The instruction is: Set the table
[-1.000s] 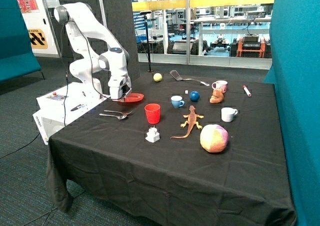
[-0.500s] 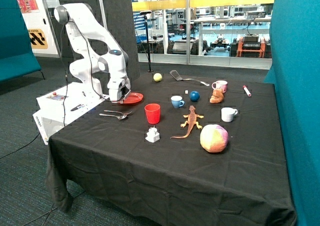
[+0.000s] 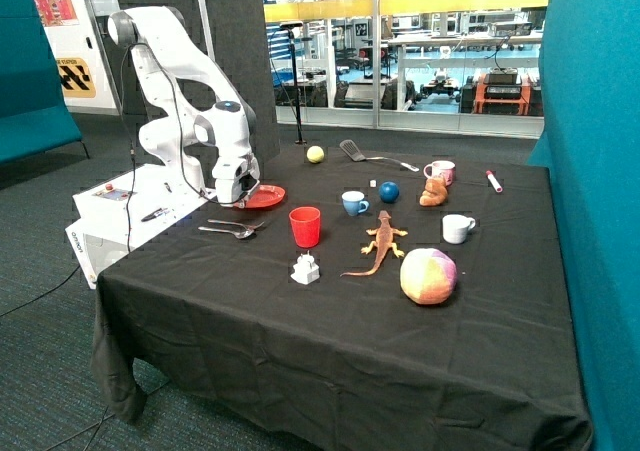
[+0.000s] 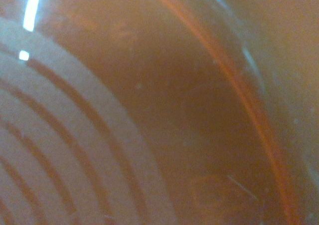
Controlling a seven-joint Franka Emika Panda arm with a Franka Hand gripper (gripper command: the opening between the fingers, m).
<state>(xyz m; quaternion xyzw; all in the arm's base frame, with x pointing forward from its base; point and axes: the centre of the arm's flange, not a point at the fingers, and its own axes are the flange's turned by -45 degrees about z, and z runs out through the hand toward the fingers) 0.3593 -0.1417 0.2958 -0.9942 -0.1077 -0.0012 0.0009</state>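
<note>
The table [image 3: 330, 351], draped in black cloth, fills the middle and lower part of the outside frame. The white arm [image 3: 185, 81] stands at upper left on its white pedestal [image 3: 125, 216] and reaches down to the table's far left corner. There the gripper [image 3: 237, 197] is low over the near edge of a red plate [image 3: 264, 196]; whether its fingers are apart, together or clamped on the plate cannot be told from here. The wrist view is filled by the plate [image 4: 149, 110], very close, with raised concentric rings on one side and its rim curving across the other.

Just below the plate in the outside frame lie a fork and a spoon [image 3: 232, 229]. A red cup [image 3: 305, 226] stands right of them, with a small white object [image 3: 306, 268] below it. Toward the centre are a blue cup [image 3: 354, 203], a blue ball [image 3: 389, 192] and an orange toy lizard [image 3: 380, 241]. A large pink-and-yellow ball [image 3: 428, 275] sits at centre right, a white cup [image 3: 457, 228] above it. Along the far edge are a yellow ball [image 3: 315, 154], a spatula [image 3: 372, 155], a pink mug [image 3: 439, 172] with a brown toy [image 3: 433, 192] beside it, and a marker [image 3: 493, 180].
</note>
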